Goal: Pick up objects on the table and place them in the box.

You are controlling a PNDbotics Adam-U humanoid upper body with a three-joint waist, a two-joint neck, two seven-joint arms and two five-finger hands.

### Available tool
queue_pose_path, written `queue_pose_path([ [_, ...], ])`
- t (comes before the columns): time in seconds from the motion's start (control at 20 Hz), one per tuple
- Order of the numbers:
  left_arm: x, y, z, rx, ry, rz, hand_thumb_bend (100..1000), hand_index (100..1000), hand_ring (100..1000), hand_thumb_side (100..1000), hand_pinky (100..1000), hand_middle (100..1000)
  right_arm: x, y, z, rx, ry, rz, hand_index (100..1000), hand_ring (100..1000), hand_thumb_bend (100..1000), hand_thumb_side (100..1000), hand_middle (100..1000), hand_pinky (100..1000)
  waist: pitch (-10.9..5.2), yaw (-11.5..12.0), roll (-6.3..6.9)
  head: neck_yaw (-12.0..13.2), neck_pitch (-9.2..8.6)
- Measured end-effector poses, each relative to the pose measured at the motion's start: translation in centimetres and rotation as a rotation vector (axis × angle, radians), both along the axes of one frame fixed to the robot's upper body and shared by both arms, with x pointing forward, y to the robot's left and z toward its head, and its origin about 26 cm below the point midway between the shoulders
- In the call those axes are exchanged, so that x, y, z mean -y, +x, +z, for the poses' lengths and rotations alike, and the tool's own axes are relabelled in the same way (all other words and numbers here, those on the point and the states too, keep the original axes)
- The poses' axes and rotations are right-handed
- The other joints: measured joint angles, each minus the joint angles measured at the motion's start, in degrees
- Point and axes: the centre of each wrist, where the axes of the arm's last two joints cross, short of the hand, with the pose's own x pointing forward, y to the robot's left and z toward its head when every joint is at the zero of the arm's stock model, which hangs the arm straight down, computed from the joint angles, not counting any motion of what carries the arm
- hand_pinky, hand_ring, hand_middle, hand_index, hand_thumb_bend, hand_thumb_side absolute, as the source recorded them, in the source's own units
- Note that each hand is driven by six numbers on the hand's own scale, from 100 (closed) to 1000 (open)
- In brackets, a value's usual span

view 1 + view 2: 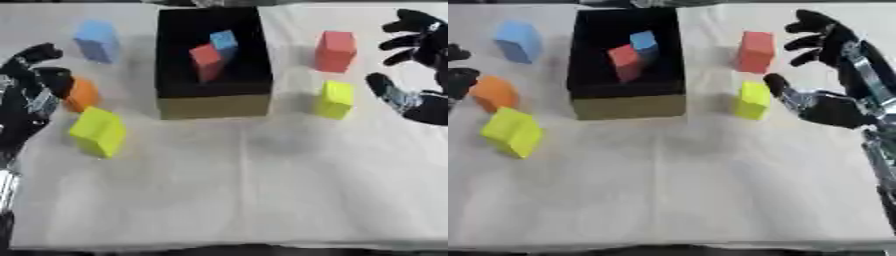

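A black-lined box point(213, 102) stands at the middle back and holds a red block point(206, 60) and a blue block point(224, 41). Right of it stand a red block point(755, 51) and a small yellow block point(752, 100). My right hand point(833, 75) hovers open just right of those two, fingers spread, thumb near the yellow one. On the left lie a light blue block point(97, 40), an orange object point(83, 94) and a yellow-green cube point(98, 131). My left hand point(31, 87) is open at the left edge, its thumb beside the orange object.
A white cloth point(262, 190) covers the table, with a wide bare stretch in front of the box. The table's front edge runs along the bottom of both views.
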Motion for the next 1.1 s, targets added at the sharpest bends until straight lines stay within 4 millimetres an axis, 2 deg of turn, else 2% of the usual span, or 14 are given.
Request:
queue_pose_path([
  [0.35,0.0,0.0,0.2,0.008,0.012,-0.006,560,873,738,555,776,788,0.0,0.0,0.0,0.000,-0.001,0.000,951,757,382,343,812,653,-0.06,0.0,0.00,0.2,0.00],
  [0.6,-0.7,-0.1,1.0,0.019,0.107,-0.019,573,882,772,502,796,812,0.0,0.0,0.0,-0.003,-0.003,0.000,952,756,381,342,812,653,-0.06,-0.2,0.00,0.4,0.00],
  [0.65,-1.0,-0.1,1.5,0.025,0.155,-0.027,572,888,782,487,802,821,0.1,0.0,0.0,-0.003,-0.004,-0.001,952,756,380,342,812,653,-0.07,-0.3,0.00,0.4,0.00],
  [0.8,-1.8,-0.1,3.2,0.048,0.351,-0.062,663,897,813,455,820,839,0.2,0.0,0.1,-0.003,-0.010,-0.003,952,756,379,341,812,653,-0.09,-0.4,0.00,0.4,0.00],
  [0.95,-2.4,-0.1,5.1,0.065,0.570,-0.112,712,896,828,408,827,832,0.2,0.0,0.1,-0.003,-0.011,-0.003,953,756,376,340,812,653,-0.28,-0.5,0.02,0.4,0.00],
  [1.1,-2.7,0.0,6.7,0.069,0.779,-0.165,667,893,833,362,832,826,0.3,0.0,0.1,-0.005,-0.016,-0.004,953,756,374,339,812,653,-0.84,-0.7,0.20,0.3,0.01],
])
